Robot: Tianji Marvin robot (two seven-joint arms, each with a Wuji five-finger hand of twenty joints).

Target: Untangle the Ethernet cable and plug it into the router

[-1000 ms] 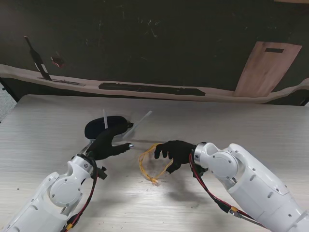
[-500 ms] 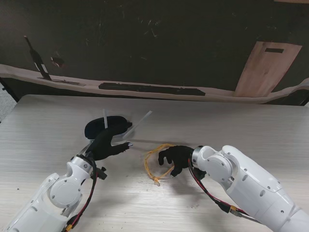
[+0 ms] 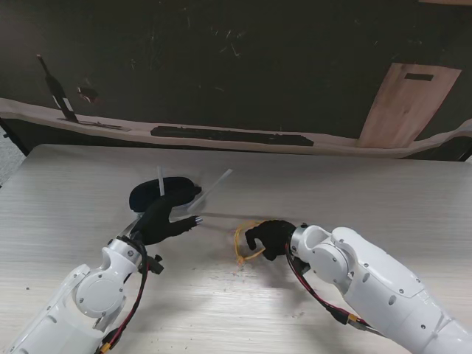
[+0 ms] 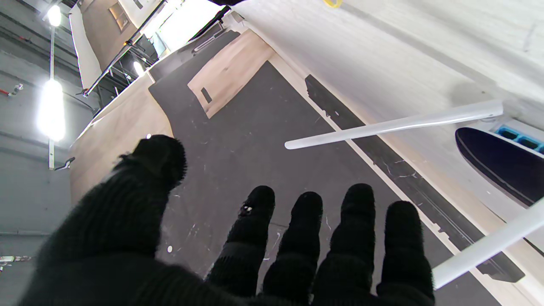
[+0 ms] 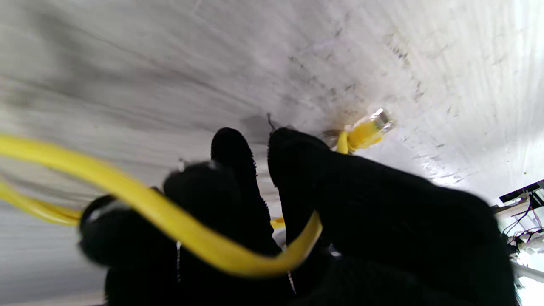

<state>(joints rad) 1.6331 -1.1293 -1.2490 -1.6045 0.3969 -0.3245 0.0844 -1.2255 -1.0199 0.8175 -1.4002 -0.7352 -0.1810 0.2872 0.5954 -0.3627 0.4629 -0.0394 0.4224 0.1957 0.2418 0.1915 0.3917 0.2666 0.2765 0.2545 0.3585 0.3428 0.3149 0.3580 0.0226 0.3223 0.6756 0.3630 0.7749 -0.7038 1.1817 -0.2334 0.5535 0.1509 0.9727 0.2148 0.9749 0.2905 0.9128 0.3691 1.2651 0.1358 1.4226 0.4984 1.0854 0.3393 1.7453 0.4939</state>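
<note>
A pale wood-grain surface (image 3: 383,192) carries 2 things. A black router (image 3: 151,193) with 2 white antennas lies left of centre. A yellow Ethernet cable (image 3: 243,247) lies bunched near the middle, its clear plug (image 5: 380,117) touching the surface.

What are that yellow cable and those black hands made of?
The yellow cable looks like smooth, flexible plastic sheathing with a slight sheen; its plug seems clear hard plastic. The right hand and left hand wear what looks like fuzzy black knit fabric; whatever lies underneath is hidden.
</note>
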